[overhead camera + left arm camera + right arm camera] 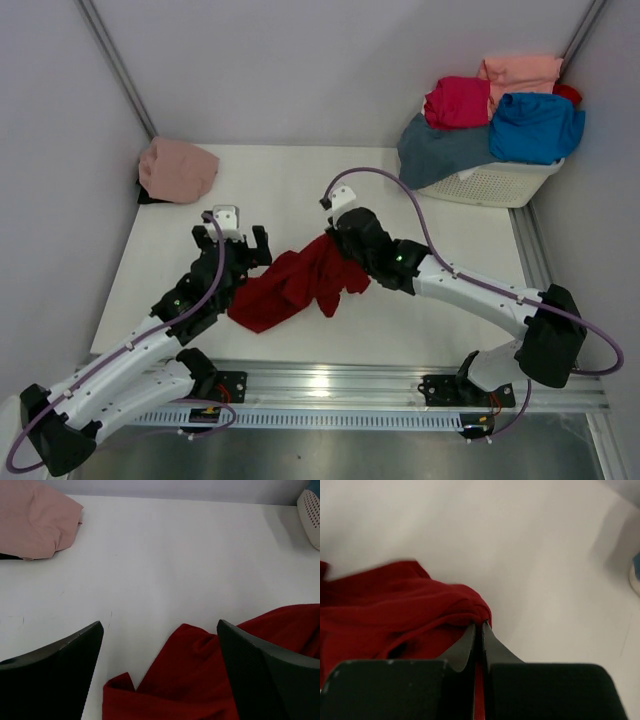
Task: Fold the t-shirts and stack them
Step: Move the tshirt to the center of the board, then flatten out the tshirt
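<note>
A dark red t-shirt [295, 285] lies crumpled at the centre of the counter [300, 190], drawn out from 8 o'clock toward 2 o'clock between two arms. The right tool [481, 627] is pinched fully closed on a bunched fold at the shirt's 2 o'clock end. The left tool [159, 625] stands wide apart over the 9 o'clock edge, gripping nothing. The risk lies in that bunched hold. The right tool has gathered cloth rather than a clean hem or shoulder, so a pull from here may drag the shirt as a rope instead of spreading it flat. The left tool could also close on several layers, or on bare counter, since the cloth reaches only its right finger. At 2 o'clock a slate grey-blue t-shirt [440, 150] hangs over the wall of the white basket [500, 185] and could slide out if knocked. The count is at least seven t-shirts. One is dark red, and one dusty pink t-shirt [178, 168] sits at 10 o'clock. Five are heaped on the basket, the slate one plus a magenta t-shirt [458, 100], a salmon t-shirt [520, 70], a bright blue t-shirt [537, 127] and a red t-shirt. There is one basket and there are two tools.
</note>
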You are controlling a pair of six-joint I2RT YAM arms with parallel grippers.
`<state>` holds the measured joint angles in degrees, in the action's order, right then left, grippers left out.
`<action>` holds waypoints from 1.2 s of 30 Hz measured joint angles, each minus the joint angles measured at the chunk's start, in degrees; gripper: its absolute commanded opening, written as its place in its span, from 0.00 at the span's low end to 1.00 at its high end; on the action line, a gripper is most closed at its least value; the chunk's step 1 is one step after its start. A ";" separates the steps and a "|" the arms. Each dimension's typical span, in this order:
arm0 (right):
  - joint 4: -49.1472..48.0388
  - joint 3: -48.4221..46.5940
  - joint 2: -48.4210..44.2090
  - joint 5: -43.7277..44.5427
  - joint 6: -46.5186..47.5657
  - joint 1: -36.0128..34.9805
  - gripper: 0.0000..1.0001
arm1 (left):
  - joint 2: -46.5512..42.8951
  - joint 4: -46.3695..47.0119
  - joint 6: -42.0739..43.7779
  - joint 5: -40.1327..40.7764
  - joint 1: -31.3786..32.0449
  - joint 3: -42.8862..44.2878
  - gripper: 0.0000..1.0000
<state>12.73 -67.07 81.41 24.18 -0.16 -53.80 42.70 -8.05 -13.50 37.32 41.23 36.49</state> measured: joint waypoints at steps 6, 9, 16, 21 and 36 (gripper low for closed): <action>3.41 2.45 1.68 6.67 -4.00 0.96 0.00 | 0.50 -0.42 -0.11 -0.09 0.00 0.20 0.99; 5.11 2.45 2.29 10.80 -7.02 1.29 0.07 | 2.60 -1.62 -0.20 -1.60 0.39 1.16 0.99; 7.28 3.48 2.25 13.57 -12.74 1.31 0.80 | 9.66 -4.96 -6.78 -12.83 2.21 3.21 0.98; 7.93 4.79 0.96 14.23 -13.79 1.31 0.86 | 17.07 -4.33 -13.31 -20.57 6.82 2.25 0.97; 10.23 7.72 -3.02 17.94 -14.88 1.42 0.82 | 37.42 -0.17 -19.52 -28.57 11.89 2.01 0.93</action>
<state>22.96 -59.35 78.39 42.13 -15.05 -52.38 80.12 -8.23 -33.01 8.75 53.12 38.50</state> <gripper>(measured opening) 0.836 0.940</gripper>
